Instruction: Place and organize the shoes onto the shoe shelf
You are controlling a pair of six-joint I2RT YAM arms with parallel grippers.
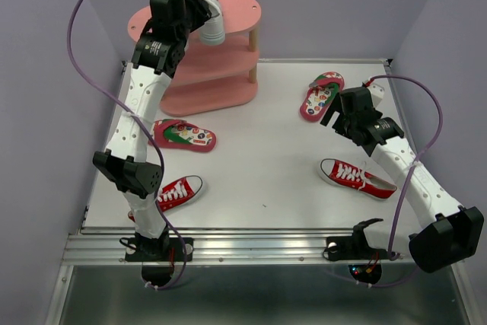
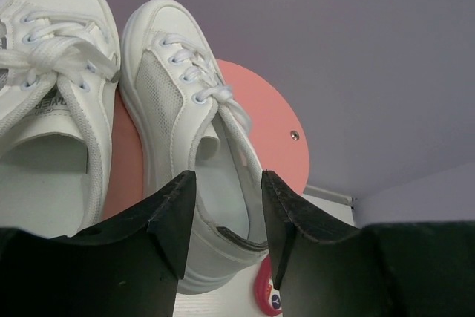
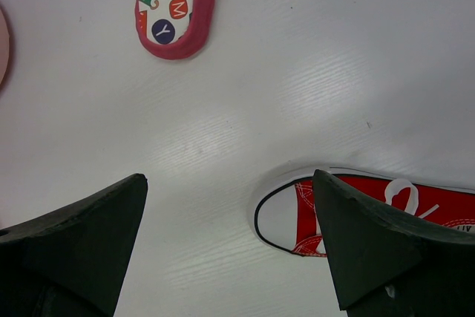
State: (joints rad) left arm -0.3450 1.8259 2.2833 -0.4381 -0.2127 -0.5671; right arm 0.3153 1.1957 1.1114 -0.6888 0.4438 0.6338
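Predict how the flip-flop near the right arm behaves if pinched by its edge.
The red flip-flop looks thin and flat, so it probably flexes and droops from an edge grip. Likely light; a push should slide it across the smooth table rather than tip it.

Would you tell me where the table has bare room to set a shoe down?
The table is bare in its middle, between the flip-flop on the left, the red sneaker on the right and the shelf. The shelf's top left is crowded: two white sneakers and the left pincer.
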